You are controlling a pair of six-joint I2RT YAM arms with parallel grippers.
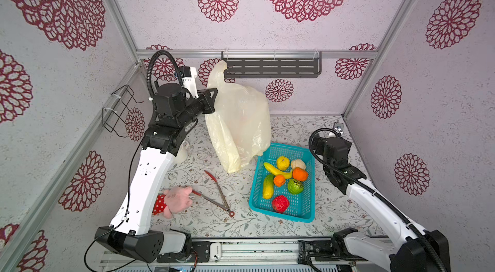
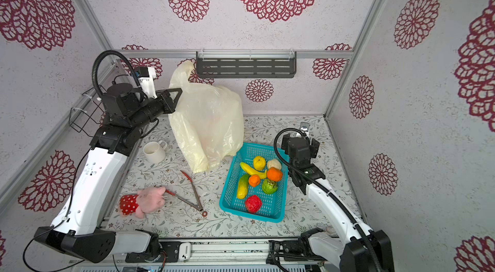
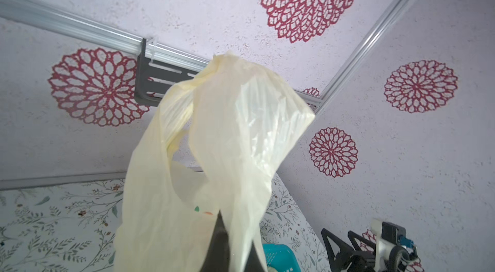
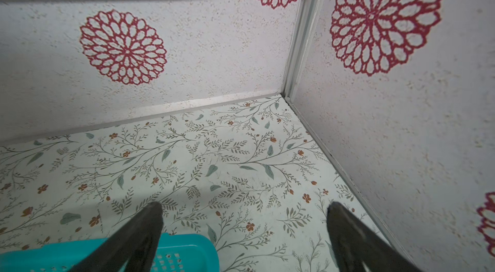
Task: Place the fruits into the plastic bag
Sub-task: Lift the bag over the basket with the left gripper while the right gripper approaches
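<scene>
My left gripper is raised at the back left, shut on the plastic bag. The cream bag hangs from it with its bottom above the table. In the left wrist view the plastic bag drapes over the dark fingers. The fruits lie in a turquoise basket: a red ball, a green ball, an orange, a banana and a long yellow piece among them. My right gripper stands open and empty behind the basket's far right corner.
A pink plush toy and red-tipped tongs lie front left. A white mug stands under the left arm. A wire rack hangs on the left wall and a dark shelf on the back wall.
</scene>
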